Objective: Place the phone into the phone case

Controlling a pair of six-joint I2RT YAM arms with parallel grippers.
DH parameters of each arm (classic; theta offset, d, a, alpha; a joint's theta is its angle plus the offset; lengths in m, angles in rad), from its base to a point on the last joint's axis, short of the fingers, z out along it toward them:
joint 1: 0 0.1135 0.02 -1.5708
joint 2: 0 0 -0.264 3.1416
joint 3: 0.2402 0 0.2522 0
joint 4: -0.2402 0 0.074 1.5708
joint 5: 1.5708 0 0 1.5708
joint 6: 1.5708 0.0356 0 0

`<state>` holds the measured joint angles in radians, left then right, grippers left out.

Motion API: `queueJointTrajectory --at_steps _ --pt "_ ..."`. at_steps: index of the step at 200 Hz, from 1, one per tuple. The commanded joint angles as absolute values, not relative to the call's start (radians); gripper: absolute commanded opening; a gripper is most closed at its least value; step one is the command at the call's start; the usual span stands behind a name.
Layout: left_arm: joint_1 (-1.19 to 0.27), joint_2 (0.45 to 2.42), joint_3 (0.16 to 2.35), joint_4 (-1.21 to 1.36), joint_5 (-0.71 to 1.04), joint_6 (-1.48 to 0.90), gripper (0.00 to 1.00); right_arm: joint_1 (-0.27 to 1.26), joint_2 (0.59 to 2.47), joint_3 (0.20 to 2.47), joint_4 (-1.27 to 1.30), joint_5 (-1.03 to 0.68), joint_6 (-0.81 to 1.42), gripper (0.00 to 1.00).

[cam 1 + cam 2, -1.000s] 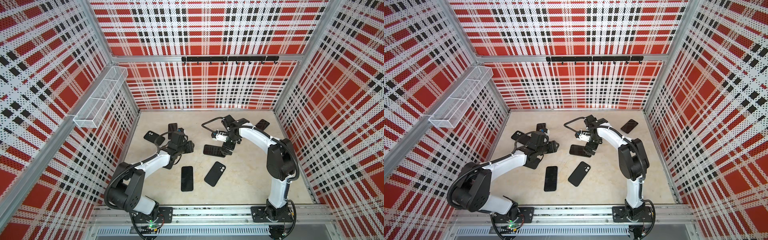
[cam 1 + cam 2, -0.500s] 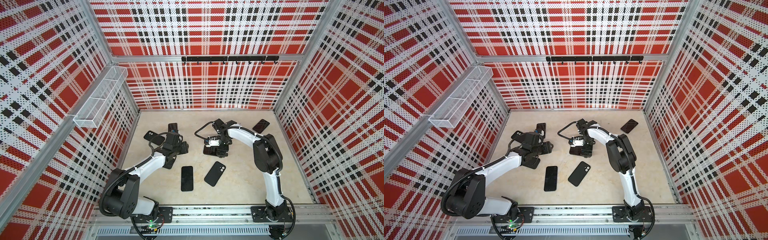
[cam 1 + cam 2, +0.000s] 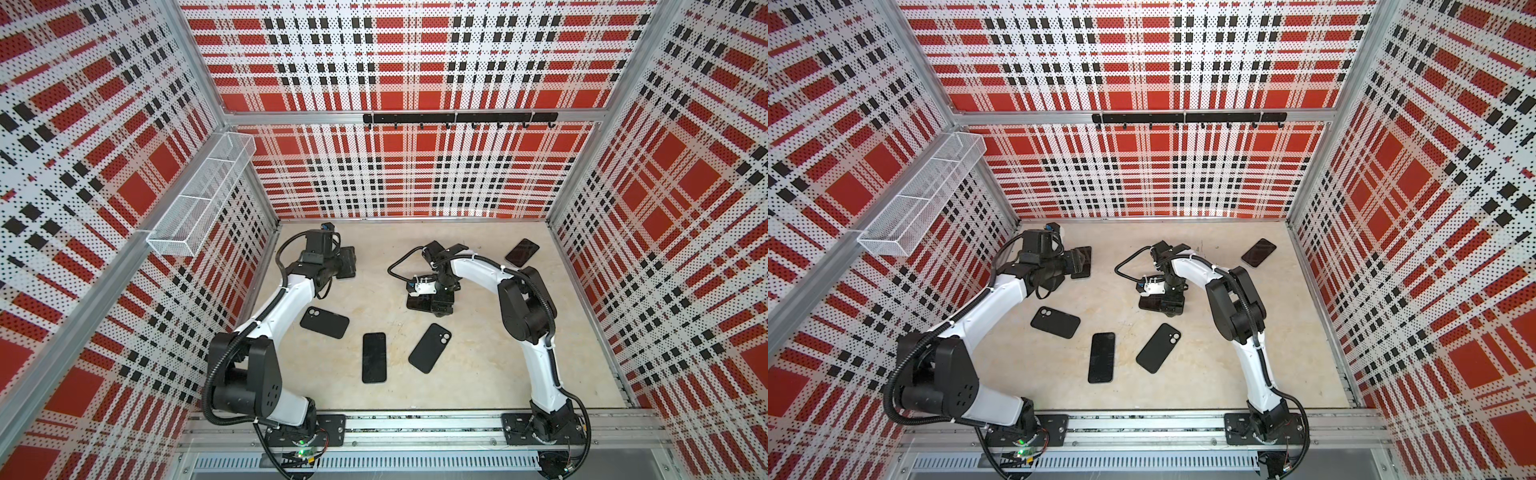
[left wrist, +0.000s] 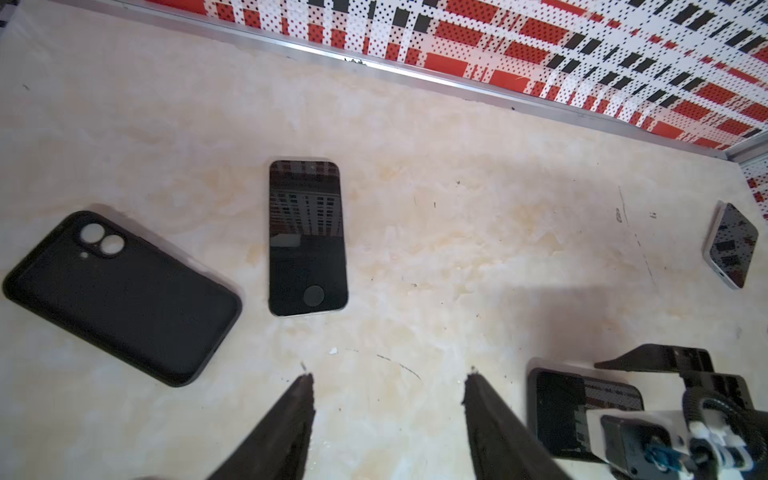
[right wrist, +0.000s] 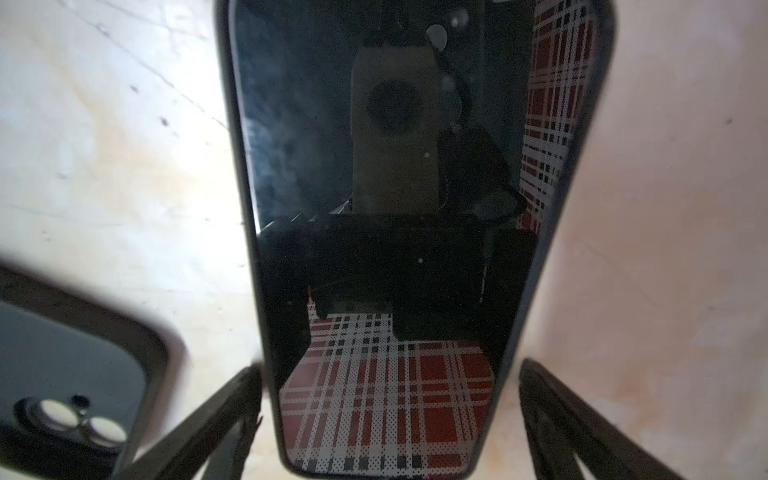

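In both top views my right gripper [image 3: 436,305] [image 3: 1169,305] stands over a dark phone [image 3: 417,303] at mid-table. In the right wrist view this phone [image 5: 386,208] lies face up with a thick black rim. The right gripper [image 5: 390,368] is open, a finger on each side of the phone's near end. A black phone case [image 3: 430,347] [image 5: 62,395] lies face down just in front. My left gripper [image 3: 349,266] is at the back left by another phone [image 3: 351,272]. In the left wrist view it [image 4: 390,378] is open over bare table, short of a phone [image 4: 307,237] and a black case [image 4: 120,299].
A second black case [image 3: 324,322] lies by the left arm and a face-up phone [image 3: 374,357] nearer the front. Another phone [image 3: 521,252] [image 4: 731,245] lies at the back right corner. Plaid walls close in three sides. A wire basket [image 3: 199,195] hangs on the left wall.
The left gripper has swung from mid-table to the back left, uncovering a case beside the arm. The right gripper has shifted left over the middle phone, and its arm has folded in.
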<state>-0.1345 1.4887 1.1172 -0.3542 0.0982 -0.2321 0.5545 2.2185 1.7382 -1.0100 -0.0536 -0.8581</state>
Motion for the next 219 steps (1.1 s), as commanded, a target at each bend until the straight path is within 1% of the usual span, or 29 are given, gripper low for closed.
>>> queueJointTrajectory --at_steps 1,10,21,63,72,86,97,143,170,189,219 --pt "-0.099 1.49 1.092 -0.393 0.135 -0.188 0.61 0.558 2.276 1.75 -1.073 -0.08 -0.859 0.89" --pt "-0.083 1.484 1.074 -0.382 0.151 -0.192 0.61 0.559 2.277 1.758 -1.083 -0.072 -0.846 0.84" --pt "-0.074 1.475 1.068 -0.381 0.15 -0.188 0.61 0.559 2.267 1.755 -1.08 -0.052 -0.829 0.8" --pt "-0.025 1.472 1.059 -0.369 0.177 -0.2 0.61 0.558 2.205 1.773 -1.041 -0.04 -0.754 0.74" --pt "-0.021 1.473 1.057 -0.368 0.182 -0.202 0.61 0.558 2.185 1.778 -1.026 -0.03 -0.726 0.72" --pt "-0.017 1.472 1.057 -0.367 0.183 -0.204 0.61 0.558 2.155 1.787 -0.992 0.0 -0.674 0.71" --pt "-0.016 1.472 1.055 -0.366 0.186 -0.206 0.61 0.555 2.129 1.79 -0.951 0.034 -0.615 0.71" --pt "-0.035 1.485 1.05 -0.356 0.178 -0.221 0.61 0.523 2.064 1.794 -0.848 0.07 -0.349 0.65" --pt "-0.07 1.497 1.047 -0.357 0.135 -0.22 0.61 0.48 2.094 1.864 -0.835 0.112 -0.137 0.63" --pt "-0.095 1.497 1.046 -0.357 0.11 -0.221 0.61 0.454 2.107 1.886 -0.79 0.083 -0.026 0.61" --pt "-0.148 1.504 1.042 -0.356 0.079 -0.213 0.61 0.396 2.155 1.95 -0.793 0.132 0.169 0.56"
